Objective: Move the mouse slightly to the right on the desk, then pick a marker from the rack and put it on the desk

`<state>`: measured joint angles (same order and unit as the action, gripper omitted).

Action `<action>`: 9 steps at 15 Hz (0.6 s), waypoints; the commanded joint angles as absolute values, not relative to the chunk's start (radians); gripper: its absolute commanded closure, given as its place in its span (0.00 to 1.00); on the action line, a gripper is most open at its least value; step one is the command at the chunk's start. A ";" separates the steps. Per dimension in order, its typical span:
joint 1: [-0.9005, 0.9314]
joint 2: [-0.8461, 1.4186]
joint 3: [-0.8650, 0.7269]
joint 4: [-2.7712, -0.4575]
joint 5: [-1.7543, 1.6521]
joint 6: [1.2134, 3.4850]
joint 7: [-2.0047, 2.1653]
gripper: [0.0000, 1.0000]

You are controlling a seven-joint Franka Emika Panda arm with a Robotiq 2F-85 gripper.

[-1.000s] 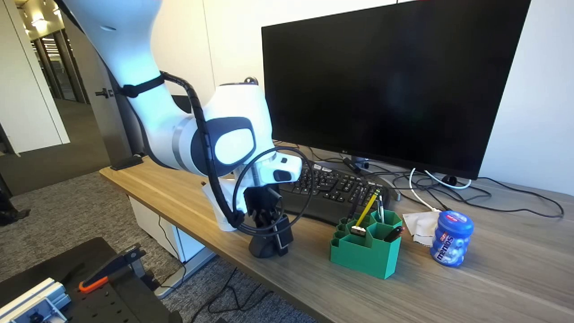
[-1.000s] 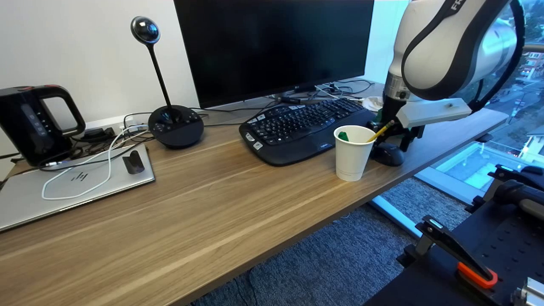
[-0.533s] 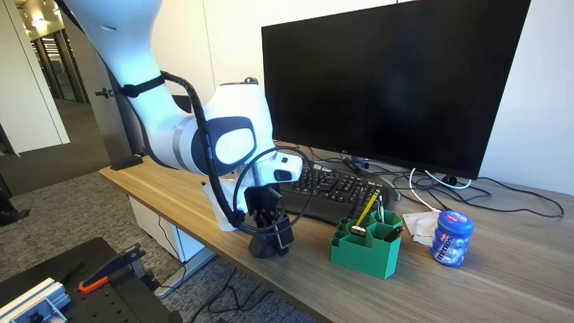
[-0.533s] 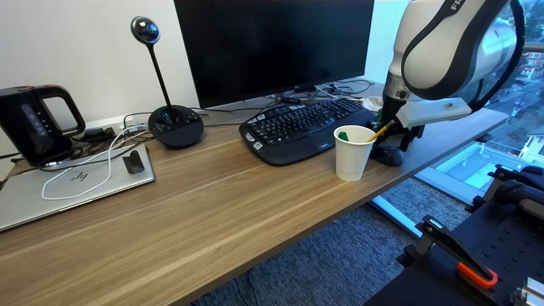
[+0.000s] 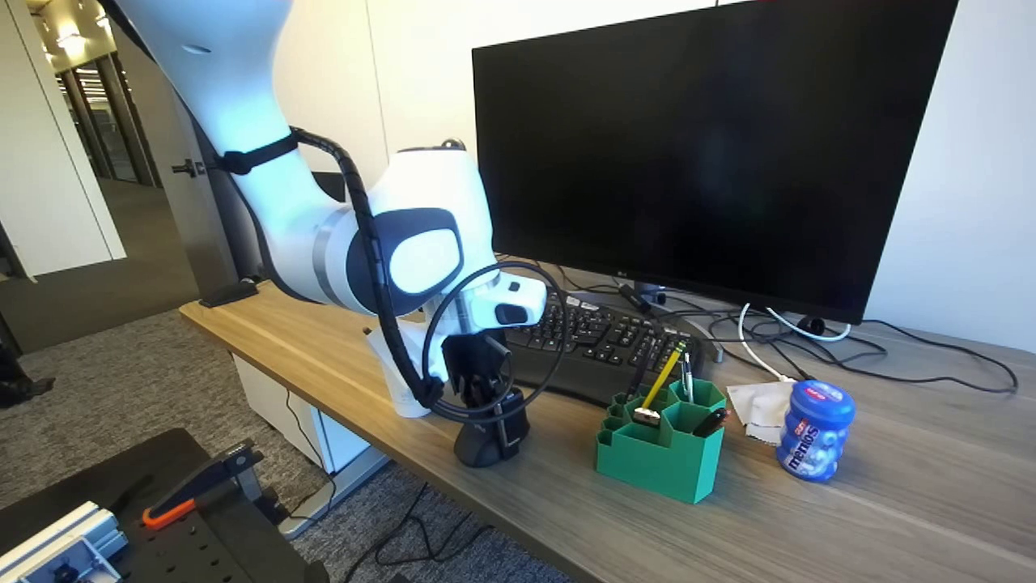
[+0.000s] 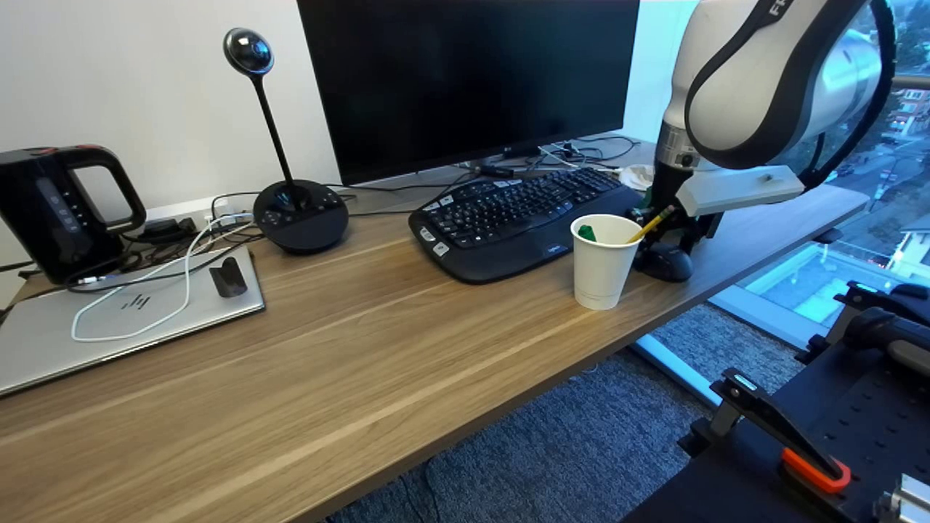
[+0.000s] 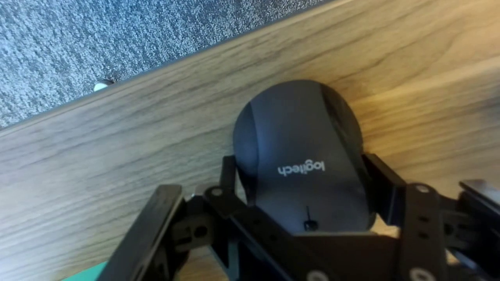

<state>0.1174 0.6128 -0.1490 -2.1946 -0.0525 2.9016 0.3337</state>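
Note:
The black Logitech mouse (image 7: pixel 297 132) lies on the desk near its front edge. It also shows in both exterior views (image 5: pixel 477 448) (image 6: pixel 667 263). My gripper (image 7: pixel 300 160) points down around the mouse, one finger on each side, and both fingertips touch its sides. It is shut on the mouse in the wrist view. A green rack (image 5: pixel 660 465) stands beside it, holding a yellow pencil (image 5: pixel 664 376), a silver pen (image 5: pixel 687 379) and a black marker with a red end (image 5: pixel 711 422). A corner of the rack (image 7: pixel 88 273) shows in the wrist view.
A white paper cup (image 6: pixel 599 272) holding a pencil stands close to the mouse and gripper. A black keyboard (image 6: pixel 508 218) lies behind, below the monitor (image 5: pixel 704 162). A blue Mentos jar (image 5: pixel 816 433) and tissue (image 5: pixel 761 409) are beside the rack. The desk's front edge is near the mouse.
The gripper fingers have drawn together onto the mouse. The mouse has shifted and turned slightly between them. The arm has barely moved.

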 commanded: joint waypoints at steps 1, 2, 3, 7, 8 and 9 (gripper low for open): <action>0.140 0.620 -0.166 -2.180 -0.030 2.884 0.330 0.47; 0.139 0.619 -0.164 -2.181 -0.029 2.884 0.328 0.47; 0.138 0.617 -0.162 -2.183 -0.029 2.884 0.327 0.47; 0.145 0.596 -0.165 -2.204 -0.037 2.889 0.322 0.47; 0.146 0.586 -0.163 -2.210 -0.036 2.883 0.321 0.47; 0.148 0.577 -0.163 -2.215 -0.037 2.877 0.319 0.47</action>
